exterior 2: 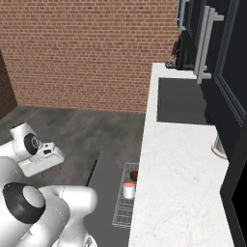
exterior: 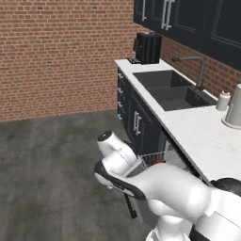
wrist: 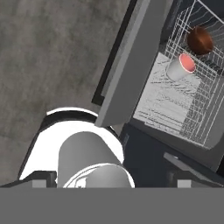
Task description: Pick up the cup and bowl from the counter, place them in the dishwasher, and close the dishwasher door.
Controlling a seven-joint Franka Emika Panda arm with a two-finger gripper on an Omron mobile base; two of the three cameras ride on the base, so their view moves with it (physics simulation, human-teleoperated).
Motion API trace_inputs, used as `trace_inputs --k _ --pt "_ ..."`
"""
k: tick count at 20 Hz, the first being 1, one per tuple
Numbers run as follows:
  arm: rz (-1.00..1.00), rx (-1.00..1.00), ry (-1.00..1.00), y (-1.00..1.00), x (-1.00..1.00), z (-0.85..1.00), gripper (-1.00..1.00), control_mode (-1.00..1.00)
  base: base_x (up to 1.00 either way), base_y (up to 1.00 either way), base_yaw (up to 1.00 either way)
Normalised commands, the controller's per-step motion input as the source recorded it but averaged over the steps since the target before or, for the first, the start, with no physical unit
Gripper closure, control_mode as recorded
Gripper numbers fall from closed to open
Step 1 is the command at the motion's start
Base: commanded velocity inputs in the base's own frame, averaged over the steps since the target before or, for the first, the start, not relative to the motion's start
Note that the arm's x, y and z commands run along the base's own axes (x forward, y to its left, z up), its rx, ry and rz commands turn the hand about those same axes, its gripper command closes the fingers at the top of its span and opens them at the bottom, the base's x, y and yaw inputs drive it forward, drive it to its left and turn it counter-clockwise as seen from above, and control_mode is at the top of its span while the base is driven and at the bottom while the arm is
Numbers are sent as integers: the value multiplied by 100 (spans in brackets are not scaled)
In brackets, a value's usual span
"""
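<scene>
Hand view: cup (wrist: 183,66) and bowl (wrist: 200,40) racked above gripper, whose state is unclear.

No readable text, labels, brands or numbers anywhere. Checked the cup (wrist: 183,66), bowl (wrist: 200,40), dishwasher door (wrist: 131,65) and counter (exterior 2: 178,183): all plain surfaces. The black appliance (exterior: 148,48) at the counter's far end is too small to show any marking.

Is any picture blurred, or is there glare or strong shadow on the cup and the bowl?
Hand view: the cup and bowl look sharp in the rack, with a faint sheen on the bowl. Right base view: both small, coarse, evenly lit. Left base view: no glare on the counter.
</scene>
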Motion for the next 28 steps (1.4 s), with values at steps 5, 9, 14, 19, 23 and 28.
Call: trace_inputs --k 5,9,14,19,23,28 --pt "-2 -14 1 36 11 -51 -100 -100 0 0 0" --pt "-3 -17 0 20 18 -65 -100 -100 0 0 0" --pt "-1 -16 0 9 28 -64 -100 -100 0 0 0" --pt "-2 -14 1 3 36 -48 -100 -100 0 0 0" --pt "-2 -14 0 10 49 -45 -100 -100 0 0 0" --pt "-4 -11 0 15 46 -39 -100 -100 0 0 0"
